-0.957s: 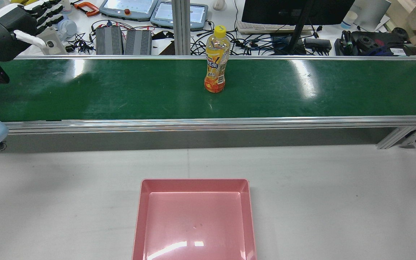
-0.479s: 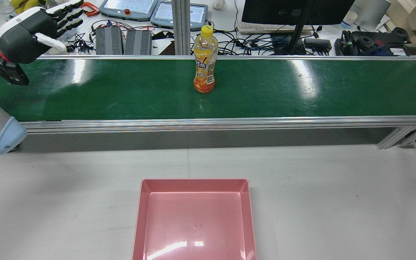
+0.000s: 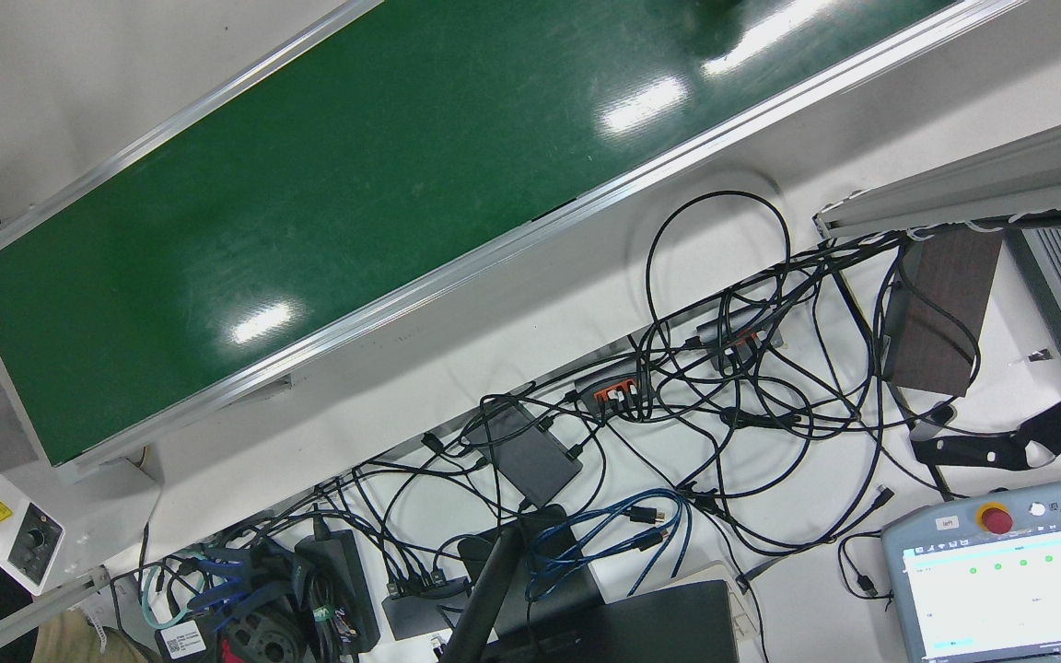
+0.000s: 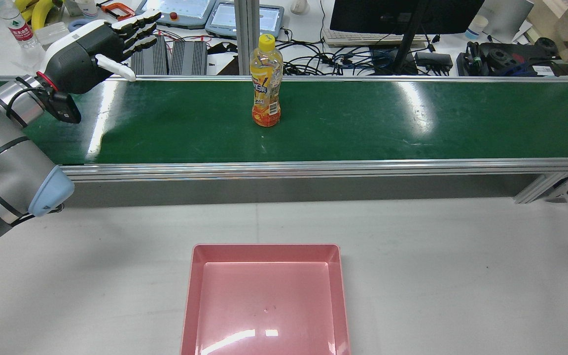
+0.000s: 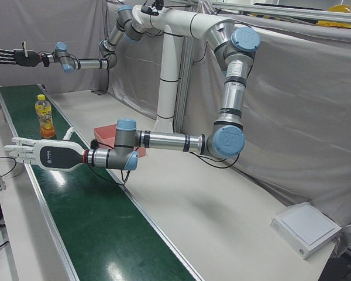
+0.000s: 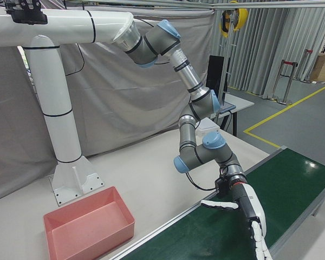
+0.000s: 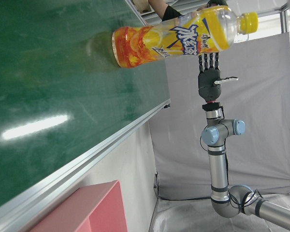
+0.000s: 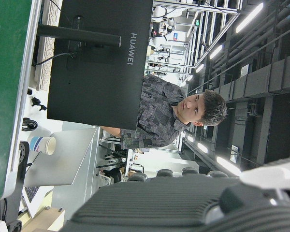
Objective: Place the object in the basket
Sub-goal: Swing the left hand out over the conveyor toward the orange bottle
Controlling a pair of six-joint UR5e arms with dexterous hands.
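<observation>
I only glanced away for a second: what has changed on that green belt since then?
The yellow-capped orange drink bottle has moved left along the green conveyor belt, upright throughout. The left hand, open and holding nothing, has moved right over the belt toward it. The pink plastic basket has stayed put and empty.

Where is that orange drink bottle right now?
In the rear view, the bottle stands upright on the green belt, about midway across its width, left of centre, right of the open left hand.
</observation>
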